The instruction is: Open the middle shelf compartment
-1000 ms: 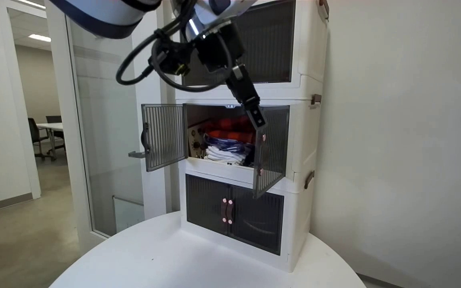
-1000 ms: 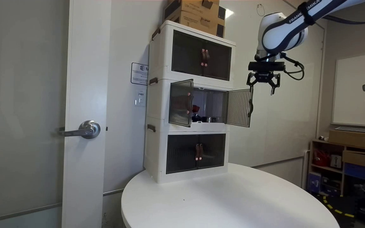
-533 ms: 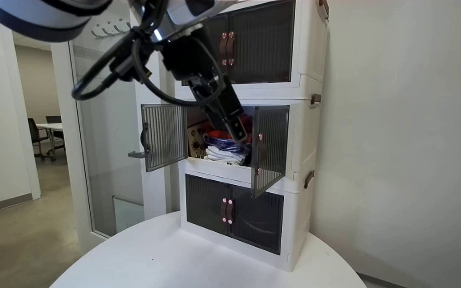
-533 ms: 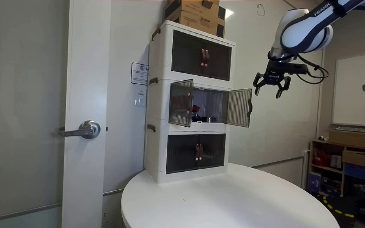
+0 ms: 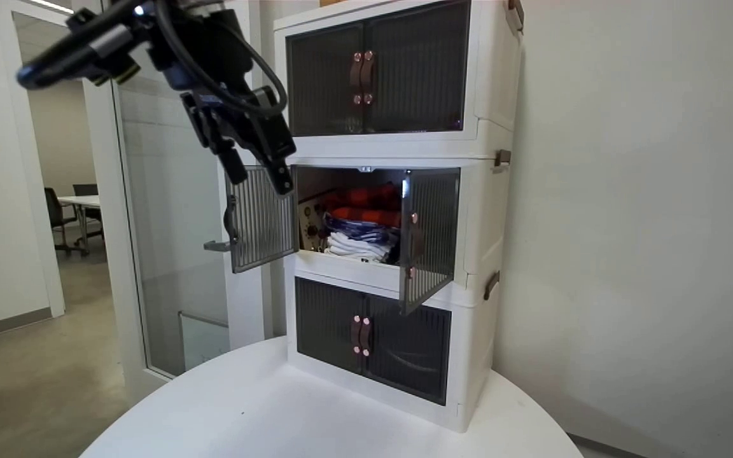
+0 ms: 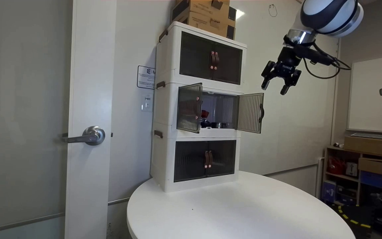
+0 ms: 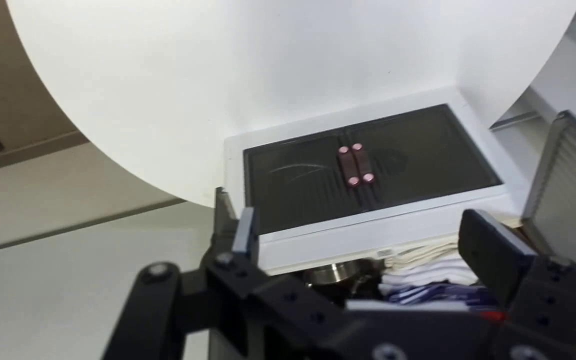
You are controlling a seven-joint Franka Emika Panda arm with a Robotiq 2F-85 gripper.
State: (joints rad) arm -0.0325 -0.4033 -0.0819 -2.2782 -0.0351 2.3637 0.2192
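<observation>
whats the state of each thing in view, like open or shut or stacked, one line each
Middle shelf compartment, open
Its two doors, both swung outward
Top compartment, shut
Bottom compartment, shut
Gripper, open, holding nothing
Cloths, stacked inside the middle shelf compartment
Room door with the lever handle, can't tell if shut

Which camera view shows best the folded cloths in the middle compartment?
An exterior view, where the cloths clearly show red, blue and white. In the wrist view, the tool covers part; in an exterior view, an open door hides most.
</observation>
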